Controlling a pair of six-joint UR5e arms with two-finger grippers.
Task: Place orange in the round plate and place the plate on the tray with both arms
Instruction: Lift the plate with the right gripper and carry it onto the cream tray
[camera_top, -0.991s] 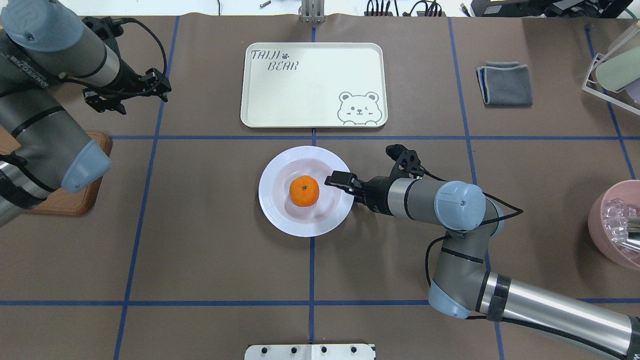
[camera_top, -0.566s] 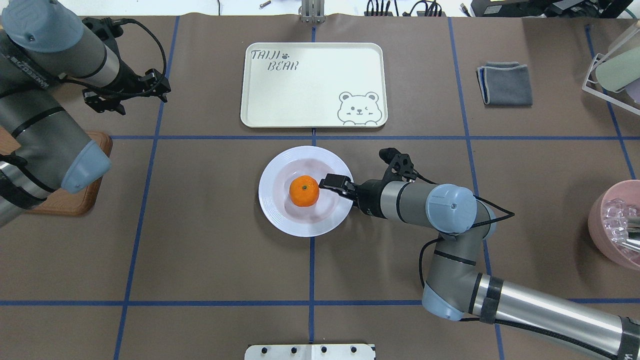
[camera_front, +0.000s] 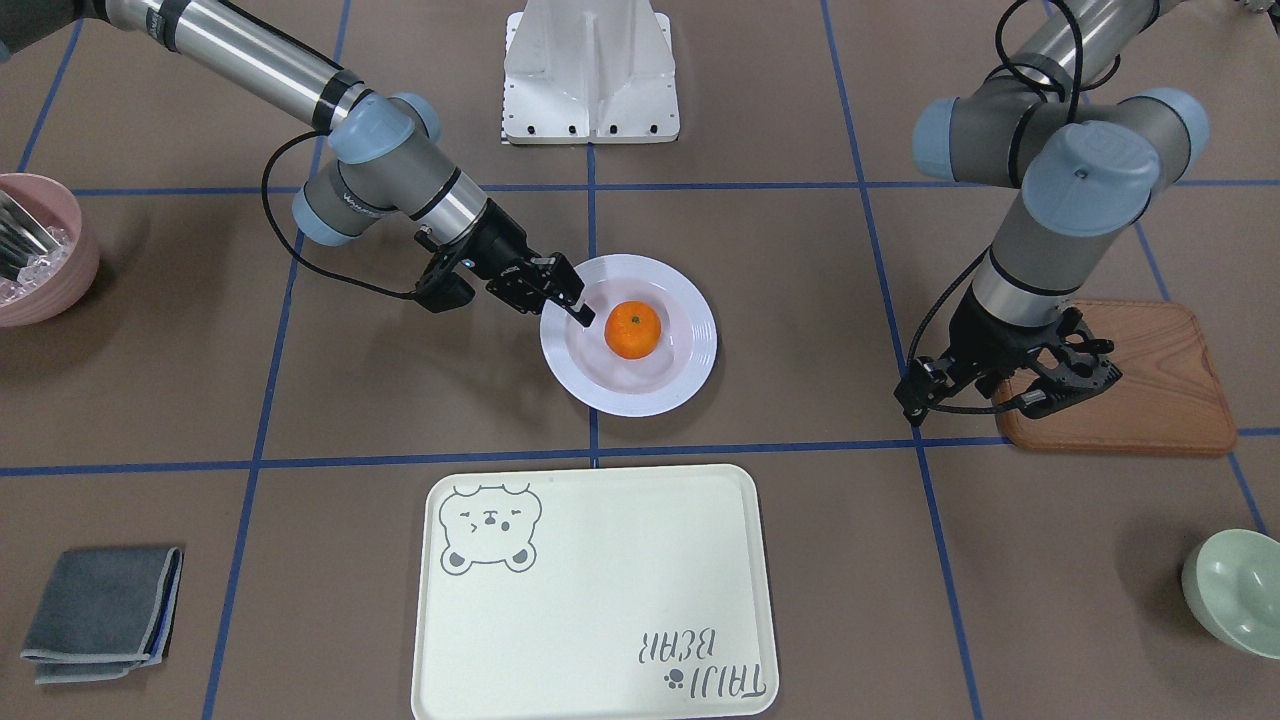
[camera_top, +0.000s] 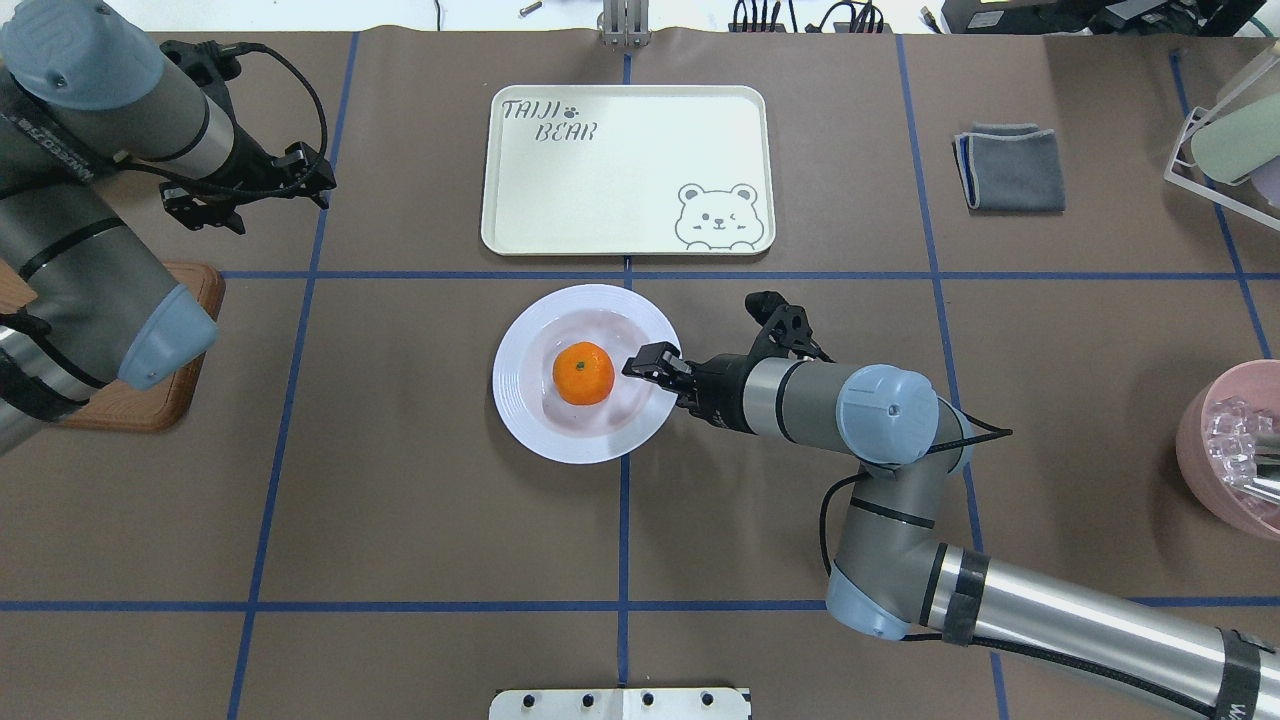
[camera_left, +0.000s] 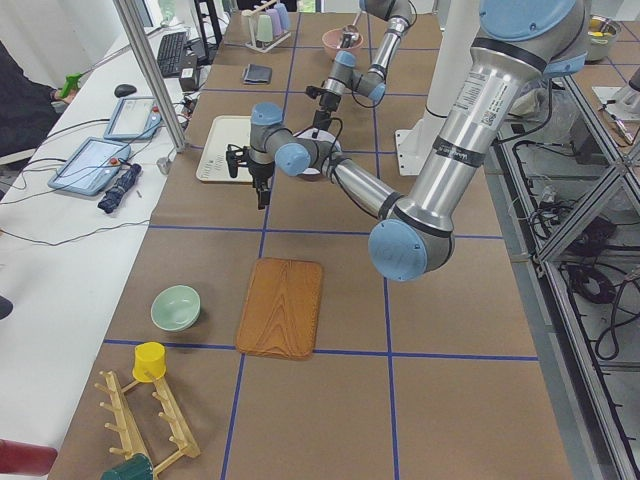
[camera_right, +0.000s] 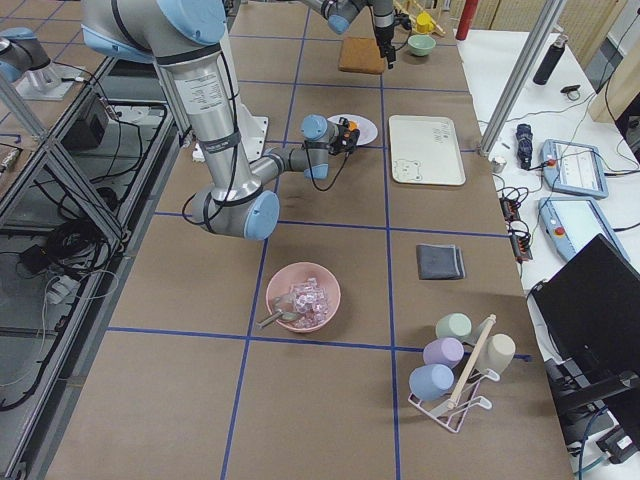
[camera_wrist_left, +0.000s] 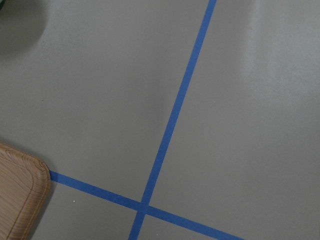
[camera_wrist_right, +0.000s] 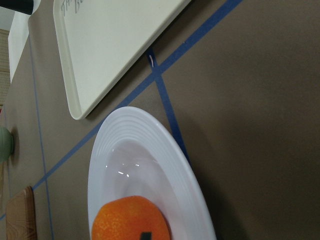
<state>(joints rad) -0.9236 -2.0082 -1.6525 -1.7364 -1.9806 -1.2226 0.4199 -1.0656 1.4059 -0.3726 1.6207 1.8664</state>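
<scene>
The orange (camera_top: 583, 373) lies in the middle of the white round plate (camera_top: 520, 400), which stands on the table in front of the cream tray (camera_top: 620, 180). My right gripper (camera_top: 648, 362) reaches in slanting down from the right. Its fingers are stacked over the plate's right rim (camera_front: 560, 345), and the gap between them is hidden, so I cannot tell open from shut. The right wrist view shows the plate (camera_wrist_right: 150, 135), the orange (camera_wrist_right: 131, 220) and the tray (camera_wrist_right: 115, 45) close up. My left gripper (camera_front: 1070, 385) hangs open and empty far off, beside the wooden board (camera_front: 1150, 400).
A folded grey cloth (camera_top: 1010, 168) lies right of the tray. A pink bowl (camera_top: 1230, 450) sits at the right edge and a cup rack (camera_top: 1225, 140) at the far right. A green bowl (camera_front: 1235, 590) sits past the wooden board.
My right gripper has pushed further left along the table, and the plate with the orange has slid left and slightly toward the tray with it. The left arm has barely moved.
</scene>
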